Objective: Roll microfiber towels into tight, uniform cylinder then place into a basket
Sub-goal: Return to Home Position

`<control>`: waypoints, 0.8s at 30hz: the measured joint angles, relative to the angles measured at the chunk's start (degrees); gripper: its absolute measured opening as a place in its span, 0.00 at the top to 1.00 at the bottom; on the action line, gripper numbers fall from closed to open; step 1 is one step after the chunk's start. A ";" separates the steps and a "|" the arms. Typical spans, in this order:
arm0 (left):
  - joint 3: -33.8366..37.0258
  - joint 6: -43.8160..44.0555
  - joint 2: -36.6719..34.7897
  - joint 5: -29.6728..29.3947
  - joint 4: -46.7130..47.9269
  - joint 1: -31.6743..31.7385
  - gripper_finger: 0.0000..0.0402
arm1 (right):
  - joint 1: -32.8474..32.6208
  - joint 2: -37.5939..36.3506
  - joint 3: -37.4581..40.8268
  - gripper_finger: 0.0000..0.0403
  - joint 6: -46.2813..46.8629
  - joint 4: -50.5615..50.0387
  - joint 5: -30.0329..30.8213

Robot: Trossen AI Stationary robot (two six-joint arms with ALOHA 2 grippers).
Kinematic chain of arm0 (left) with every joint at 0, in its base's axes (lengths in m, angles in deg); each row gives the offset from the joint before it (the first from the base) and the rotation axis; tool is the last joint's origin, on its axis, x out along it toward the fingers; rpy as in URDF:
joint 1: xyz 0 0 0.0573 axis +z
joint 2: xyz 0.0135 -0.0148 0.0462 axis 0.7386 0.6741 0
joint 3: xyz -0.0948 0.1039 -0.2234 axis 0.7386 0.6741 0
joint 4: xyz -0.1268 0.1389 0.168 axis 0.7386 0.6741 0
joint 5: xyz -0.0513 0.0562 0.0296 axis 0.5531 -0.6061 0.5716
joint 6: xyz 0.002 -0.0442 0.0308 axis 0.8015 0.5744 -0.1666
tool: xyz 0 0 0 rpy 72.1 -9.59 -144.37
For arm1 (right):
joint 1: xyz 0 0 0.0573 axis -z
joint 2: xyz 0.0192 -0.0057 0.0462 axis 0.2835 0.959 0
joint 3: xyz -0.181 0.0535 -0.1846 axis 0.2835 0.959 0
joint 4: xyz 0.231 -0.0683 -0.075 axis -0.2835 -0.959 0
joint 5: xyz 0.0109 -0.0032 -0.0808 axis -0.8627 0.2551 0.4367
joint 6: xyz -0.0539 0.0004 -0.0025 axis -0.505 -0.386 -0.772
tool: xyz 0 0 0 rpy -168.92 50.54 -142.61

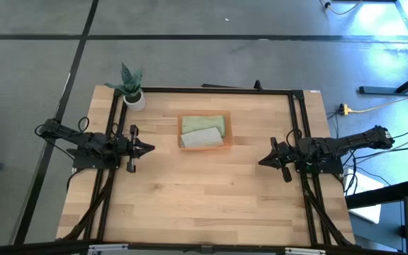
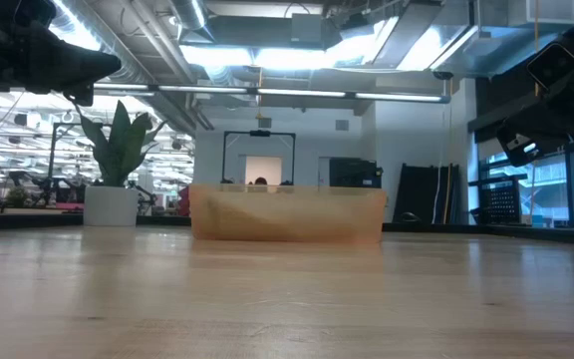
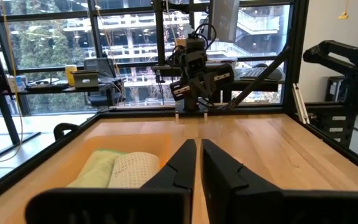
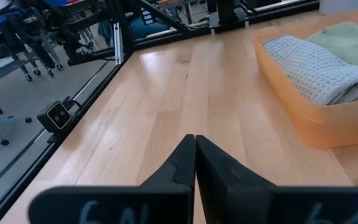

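The translucent orange basket (image 1: 204, 132) stands on the table's far middle. In it lie two rolled towels side by side: a pale green one (image 1: 204, 123) on the far side and a grey-white waffle one (image 1: 202, 139) on the near side. They also show in the right wrist view (image 4: 319, 71) and the left wrist view (image 3: 132, 169). My left gripper (image 1: 149, 149) is shut and empty at the table's left, above the table. My right gripper (image 1: 262, 161) is shut and empty at the table's right.
A small white pot with a green plant (image 1: 132, 94) stands at the table's far left corner. A black frame rail (image 1: 211, 90) runs round the table's edges. Bare wood (image 1: 204, 198) lies between the two grippers and toward the near edge.
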 joint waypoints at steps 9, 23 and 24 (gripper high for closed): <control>0.00 -0.02 0.00 0.00 0.00 0.00 0.96 | 0.01 0.00 -0.01 0.97 0.14 0.02 0.00; 0.00 -0.02 0.00 0.00 0.00 0.00 0.99 | 0.02 0.00 -0.02 0.97 0.19 0.04 0.00; 0.00 -0.02 0.00 0.00 0.00 0.00 0.99 | 0.00 0.00 -0.02 0.97 0.15 0.04 0.00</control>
